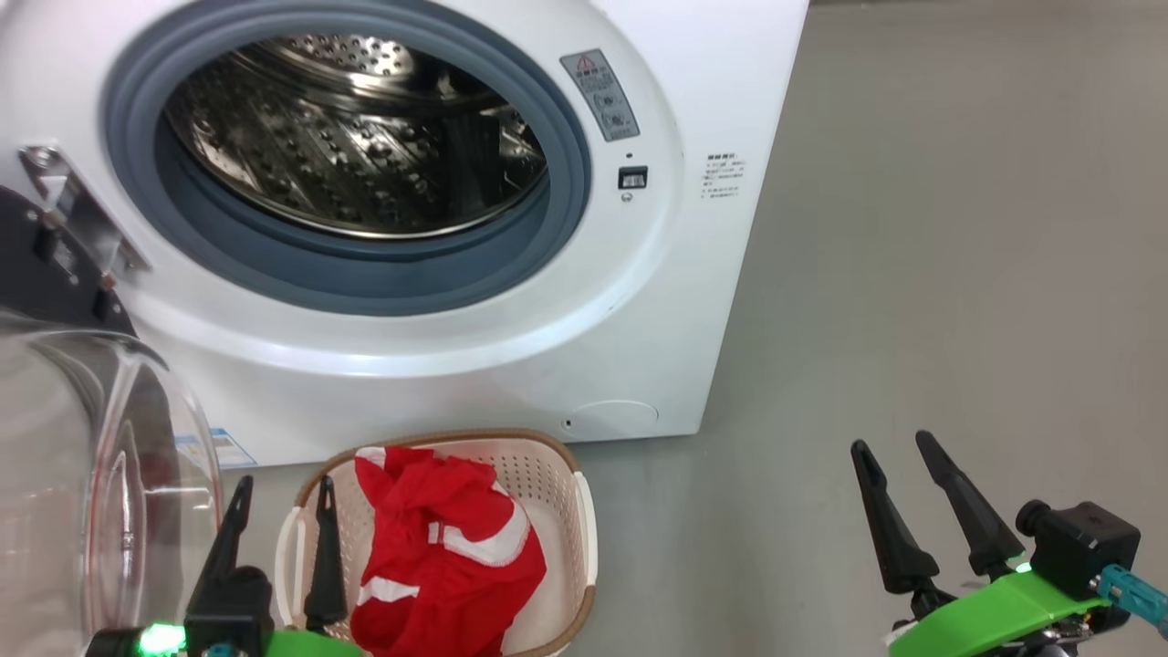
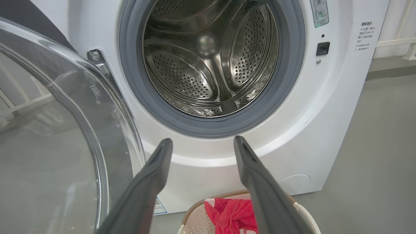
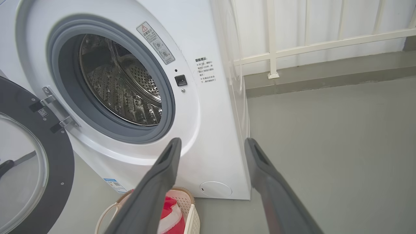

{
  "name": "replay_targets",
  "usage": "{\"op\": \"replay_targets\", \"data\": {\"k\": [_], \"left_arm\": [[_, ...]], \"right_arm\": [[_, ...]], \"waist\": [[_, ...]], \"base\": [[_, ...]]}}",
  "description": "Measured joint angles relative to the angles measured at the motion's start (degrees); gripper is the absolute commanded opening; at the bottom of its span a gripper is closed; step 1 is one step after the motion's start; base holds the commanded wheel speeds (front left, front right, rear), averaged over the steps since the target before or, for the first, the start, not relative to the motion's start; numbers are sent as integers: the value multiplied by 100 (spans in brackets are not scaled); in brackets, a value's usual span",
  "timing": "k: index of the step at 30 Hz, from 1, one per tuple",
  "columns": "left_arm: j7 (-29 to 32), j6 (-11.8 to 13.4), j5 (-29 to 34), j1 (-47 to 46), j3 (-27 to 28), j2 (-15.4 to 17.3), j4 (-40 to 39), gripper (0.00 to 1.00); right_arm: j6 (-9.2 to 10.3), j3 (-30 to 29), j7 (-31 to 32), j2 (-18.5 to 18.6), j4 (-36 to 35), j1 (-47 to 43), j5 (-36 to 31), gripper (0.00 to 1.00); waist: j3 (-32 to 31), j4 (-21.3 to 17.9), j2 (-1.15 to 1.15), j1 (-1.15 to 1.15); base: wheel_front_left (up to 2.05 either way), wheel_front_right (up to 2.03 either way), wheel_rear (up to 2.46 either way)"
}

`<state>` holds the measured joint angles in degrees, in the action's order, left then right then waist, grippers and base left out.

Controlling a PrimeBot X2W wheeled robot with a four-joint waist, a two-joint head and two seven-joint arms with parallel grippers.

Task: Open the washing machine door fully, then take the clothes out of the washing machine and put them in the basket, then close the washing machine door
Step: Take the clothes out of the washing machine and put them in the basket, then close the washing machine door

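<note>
The washing machine [image 1: 639, 301] stands ahead, its steel drum [image 1: 365, 137] bare inside. The washing machine door [image 1: 91, 474] is swung open to the left, its glass bowl close beside my left gripper [image 1: 285, 488]. That gripper is open and holds nothing; it hovers over the left edge of the basket [image 1: 589, 538]. The basket sits on the floor in front of the machine with the red clothes [image 1: 447, 557] in it. My right gripper [image 1: 892, 447] is open and holds nothing, over the floor to the right. The left wrist view looks past my left gripper [image 2: 203, 140] into the drum [image 2: 211, 58].
Grey floor [image 1: 958, 274] stretches to the right of the machine. A white railing [image 3: 308, 48] and a low kerb run behind it. In the right wrist view the door's black rim [image 3: 61, 169] juts out at the left.
</note>
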<state>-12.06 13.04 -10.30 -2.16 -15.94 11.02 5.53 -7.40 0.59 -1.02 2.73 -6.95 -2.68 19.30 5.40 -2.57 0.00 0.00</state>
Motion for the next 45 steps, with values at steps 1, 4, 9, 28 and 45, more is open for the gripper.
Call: {"op": "replay_targets", "data": {"k": [1, 4, 9, 28, 45], "left_arm": [[22, 10, -3, 47, 1, 5, -47, 100], [87, 63, -7, 173, -9, 20, -211, 100], [148, 141, -7, 358, -18, 31, -439, 100], [318, 291, -7, 658, -59, 156, -979, 100], [401, 290, -108, 698, -172, 164, -1082, 100]], "right_arm": [[0, -10, 1, -2, -21, -38, -1, 100], [0, -57, 49, -4, -79, -127, -10, 100], [0, -98, 97, -7, -164, -259, -13, 100], [0, -110, 151, -20, -322, -527, -13, 100], [0, -105, 152, -23, -316, -560, -10, 100]], "waist": [[-35, 9, 0, 0], [-132, 35, 0, 0], [-259, 67, 0, 0], [-339, 112, 0, 0], [-434, 90, 0, 0]], "base": [[0, 0, 0], [0, 0, 0], [0, 0, 0], [0, 0, 0], [0, 0, 0]]}}
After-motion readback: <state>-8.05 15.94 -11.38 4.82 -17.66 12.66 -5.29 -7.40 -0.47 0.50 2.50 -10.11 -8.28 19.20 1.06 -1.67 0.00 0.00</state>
